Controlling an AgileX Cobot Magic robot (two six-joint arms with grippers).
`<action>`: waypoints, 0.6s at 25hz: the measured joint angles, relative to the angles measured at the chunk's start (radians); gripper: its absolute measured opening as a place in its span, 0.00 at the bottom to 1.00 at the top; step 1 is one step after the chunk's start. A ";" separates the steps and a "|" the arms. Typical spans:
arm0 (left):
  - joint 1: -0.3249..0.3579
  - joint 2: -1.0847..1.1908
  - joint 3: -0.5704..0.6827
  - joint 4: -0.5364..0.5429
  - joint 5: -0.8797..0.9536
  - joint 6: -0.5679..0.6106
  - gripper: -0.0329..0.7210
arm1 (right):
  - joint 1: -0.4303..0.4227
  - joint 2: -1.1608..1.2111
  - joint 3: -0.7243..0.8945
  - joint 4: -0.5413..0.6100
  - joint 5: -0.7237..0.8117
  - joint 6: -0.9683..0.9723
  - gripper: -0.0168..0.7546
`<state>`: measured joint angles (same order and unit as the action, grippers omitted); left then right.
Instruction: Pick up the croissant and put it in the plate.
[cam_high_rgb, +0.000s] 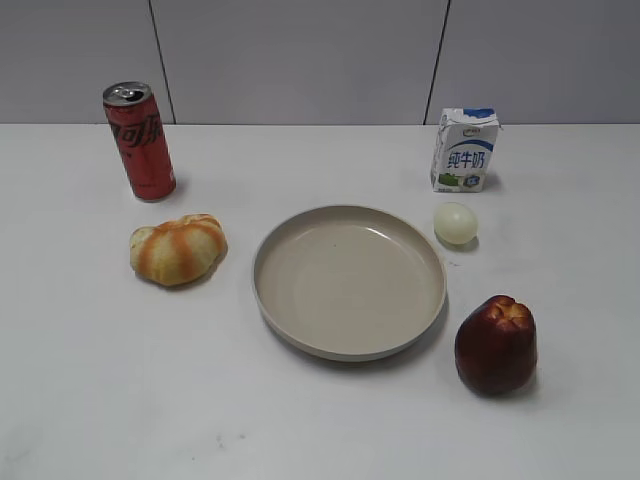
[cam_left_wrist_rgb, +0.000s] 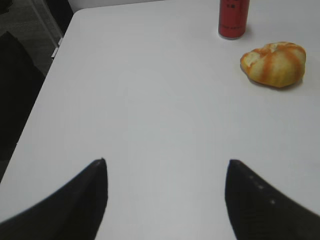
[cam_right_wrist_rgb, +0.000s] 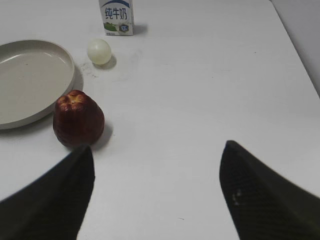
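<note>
Both jaws gape empty; croissant (cam_high_rgb: 177, 249) lies left of plate (cam_high_rgb: 349, 337).

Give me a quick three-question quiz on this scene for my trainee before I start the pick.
1. True or false: the croissant already lies in the plate.
2. Which item stands nearest the croissant? A) red can B) milk carton C) dark red fruit
3. Fill in: the small pale ball sits between the plate and the ____.

Key:
1. False; it lies on the table, left of the empty plate.
2. A
3. milk carton

Both grippers, left and right, have their fingers spread and hold nothing.
</note>
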<state>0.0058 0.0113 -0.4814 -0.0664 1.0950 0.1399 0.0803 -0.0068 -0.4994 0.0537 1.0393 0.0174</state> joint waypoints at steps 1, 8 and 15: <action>0.000 0.000 0.000 0.000 0.000 0.000 0.78 | 0.000 0.000 0.000 0.000 0.000 0.000 0.78; 0.000 0.000 0.000 0.002 -0.001 0.000 0.78 | 0.000 0.000 0.000 0.000 0.000 0.000 0.78; 0.000 0.091 -0.021 0.001 -0.073 0.001 0.78 | 0.000 0.000 0.000 0.000 0.000 0.000 0.78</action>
<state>0.0058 0.1022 -0.5027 -0.0651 1.0222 0.1411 0.0803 -0.0068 -0.4994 0.0537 1.0393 0.0174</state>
